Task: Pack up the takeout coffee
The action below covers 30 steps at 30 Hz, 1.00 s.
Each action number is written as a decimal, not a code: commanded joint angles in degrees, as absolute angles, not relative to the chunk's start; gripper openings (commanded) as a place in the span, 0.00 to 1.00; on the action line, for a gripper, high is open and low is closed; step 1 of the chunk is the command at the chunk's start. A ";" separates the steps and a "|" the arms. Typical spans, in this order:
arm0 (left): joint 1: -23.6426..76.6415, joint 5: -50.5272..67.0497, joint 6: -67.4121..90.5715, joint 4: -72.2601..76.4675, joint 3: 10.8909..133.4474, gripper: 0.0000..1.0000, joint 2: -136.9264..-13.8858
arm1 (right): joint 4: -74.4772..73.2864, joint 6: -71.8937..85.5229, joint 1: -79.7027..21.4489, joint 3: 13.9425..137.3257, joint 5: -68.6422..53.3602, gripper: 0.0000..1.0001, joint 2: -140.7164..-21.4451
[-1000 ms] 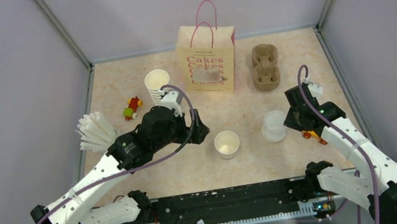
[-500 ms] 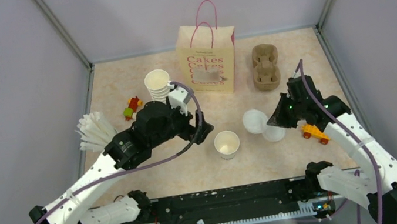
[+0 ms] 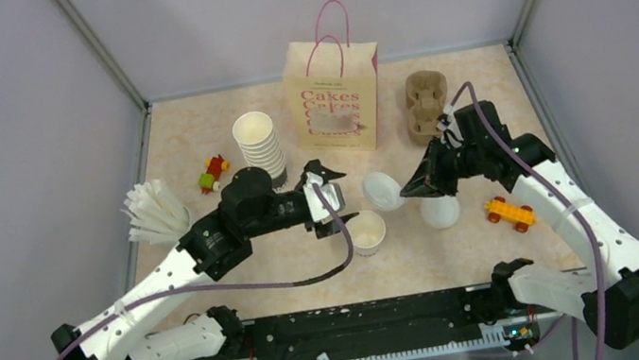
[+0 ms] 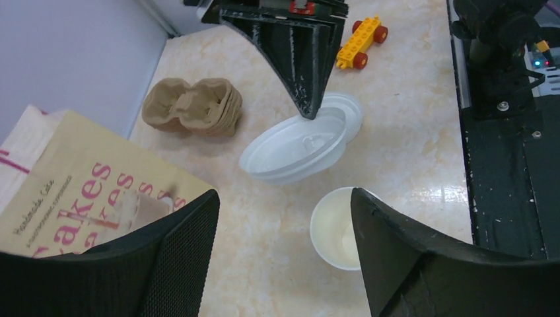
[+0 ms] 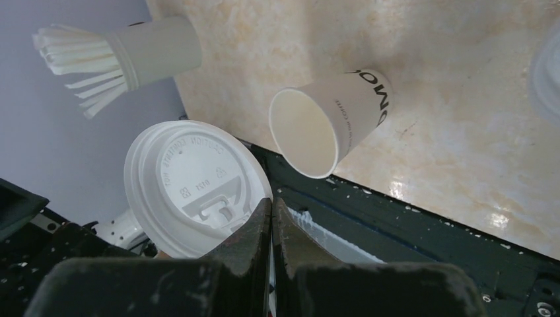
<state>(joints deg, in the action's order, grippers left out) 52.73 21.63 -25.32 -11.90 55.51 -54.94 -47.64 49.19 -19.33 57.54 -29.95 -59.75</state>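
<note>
The paper cup point(image 3: 366, 230) stands upright on the table point(image 3: 484, 89) at centre front. The left gripper point(image 3: 335, 199) sits just left of it, with nothing between its jaws. The right gripper point(image 3: 406, 194) pinches the lid point(image 3: 382, 190) by its edge, above the table, behind and right of the cup. A second lid point(image 3: 441, 211) lies on the table right of the cup, and a toy car point(image 3: 508, 214) lies further right. The paper bag point(image 3: 335, 101) stands at centre rear, with the cup carrier point(image 3: 427, 105) to its right and the cup stack point(image 3: 258, 146) to its left. A small toy point(image 3: 213, 171) lies left of the stack. The stirrer holder point(image 3: 153, 212) is at the left edge.
</note>
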 commanded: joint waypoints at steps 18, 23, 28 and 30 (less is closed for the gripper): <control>62.33 27.34 -48.80 -31.38 71.37 0.69 -68.86 | -46.40 49.61 -23.69 62.53 -35.24 0.00 -64.20; 64.20 23.31 -51.10 -31.65 70.05 0.72 -69.38 | -45.85 50.02 -24.21 62.99 -35.50 0.00 -64.76; 65.59 17.65 -53.79 -26.52 65.29 0.65 -67.98 | -45.38 50.65 -24.87 63.10 -36.39 0.00 -64.95; 65.82 17.01 -53.96 -24.81 63.97 0.61 -67.62 | -45.47 50.71 -25.03 63.03 -36.63 0.00 -65.00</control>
<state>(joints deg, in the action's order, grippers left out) 65.08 20.56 -51.55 -29.34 66.52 -69.25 -47.11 49.78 -24.21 60.14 -35.07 -64.99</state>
